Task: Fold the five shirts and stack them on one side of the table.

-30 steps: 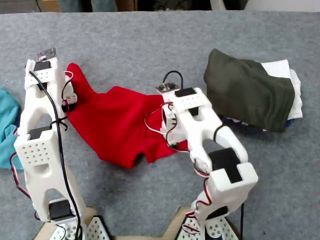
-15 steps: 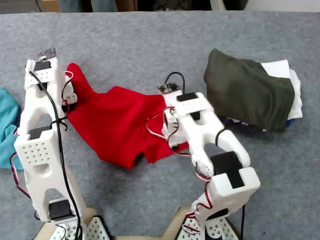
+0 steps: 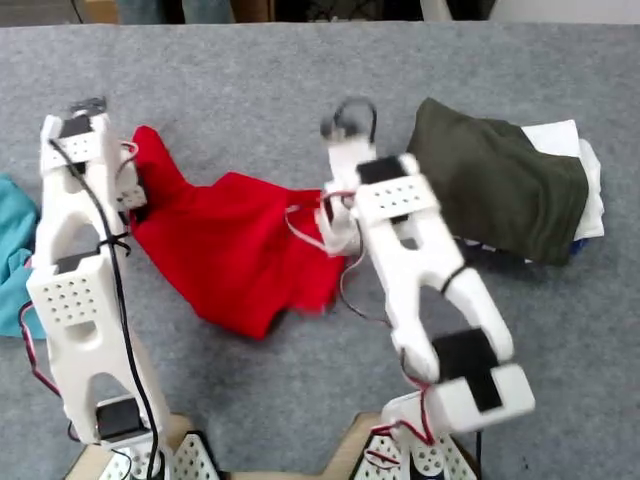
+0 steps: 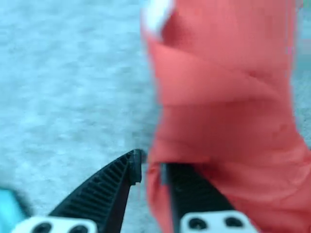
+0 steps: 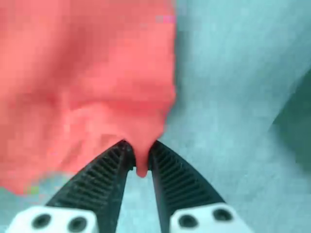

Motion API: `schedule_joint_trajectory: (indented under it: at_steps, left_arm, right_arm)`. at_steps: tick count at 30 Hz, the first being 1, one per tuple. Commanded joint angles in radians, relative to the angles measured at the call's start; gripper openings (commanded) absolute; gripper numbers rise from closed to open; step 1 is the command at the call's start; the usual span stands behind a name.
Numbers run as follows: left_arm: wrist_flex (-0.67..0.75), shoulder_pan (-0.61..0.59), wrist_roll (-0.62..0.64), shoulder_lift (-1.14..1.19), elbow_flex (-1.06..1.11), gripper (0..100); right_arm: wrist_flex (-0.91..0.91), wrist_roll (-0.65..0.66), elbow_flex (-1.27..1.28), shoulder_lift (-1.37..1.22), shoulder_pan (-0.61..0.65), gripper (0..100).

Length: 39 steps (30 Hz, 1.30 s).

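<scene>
**A:** High view: red shirt (image 3: 240,255) rumpled in the middle of the table (image 3: 300,80). Folded stack (image 3: 495,190) near the right edge, teal shirt (image 3: 12,245) at the left edge. Tool states?

**B:** I can't judge them from up there. Left wrist view: left tool (image 4: 150,170) is opening at the shirt's edge. Right wrist view: right tool (image 5: 141,151) clamps a narrow fold.

**A:** Risk?

**B:** I judge that thin fold may slip out if the arms pull apart, spoiling the fold.

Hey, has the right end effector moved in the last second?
Yes. The right end effector, shut on the red shirt, went toward the far edge of the table, judged against the dark green shirt.
</scene>
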State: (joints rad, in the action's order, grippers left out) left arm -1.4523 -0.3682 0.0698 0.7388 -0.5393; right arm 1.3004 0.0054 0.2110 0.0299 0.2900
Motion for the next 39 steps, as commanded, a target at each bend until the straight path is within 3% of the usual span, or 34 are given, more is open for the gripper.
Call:
schedule_joint_trajectory:
  at_steps: [1,7,12,18,25,28,33,37,39]
  left_arm:
    - [-0.046,-0.025,0.008,-0.034,-0.186,20]
    - [-0.298,-0.018,-0.04,-0.066,-0.542,26]
    - [-0.311,-0.015,-0.209,-0.178,-0.645,26]
    - [-0.311,0.084,-0.5,-0.466,-0.412,26]
    - [-0.299,0.337,-0.721,-0.891,0.188,26]
    - [-0.141,0.452,-0.706,-1.022,0.504,23]
    - [0.319,0.582,-0.531,-1.103,0.969,17]
    - [0.634,0.661,-0.359,-1.056,1.142,17]
    - [0.713,0.67,-0.258,-0.994,1.135,18]
  right_arm:
    - [-0.029,-0.074,-0.311,0.108,0.025,1.3]
    - [-0.038,-0.17,-0.782,0.102,0.025,1.3]
    - [-0.074,-0.247,-1.122,0.045,0.037,1.3]
    - [-0.167,-0.252,-1.366,-0.102,0.064,1.3]
    - [-0.181,-0.249,-1.394,-0.318,0.003,1.3]
    - [-0.204,-0.209,-1.409,-0.432,-0.084,1.3]
    - [-0.204,-0.14,-1.42,-0.559,-0.23,1.3]
    - [-0.163,-0.091,-1.415,-0.605,-0.279,1.3]
    - [-0.101,-0.109,-1.428,-0.605,-0.275,1.3]
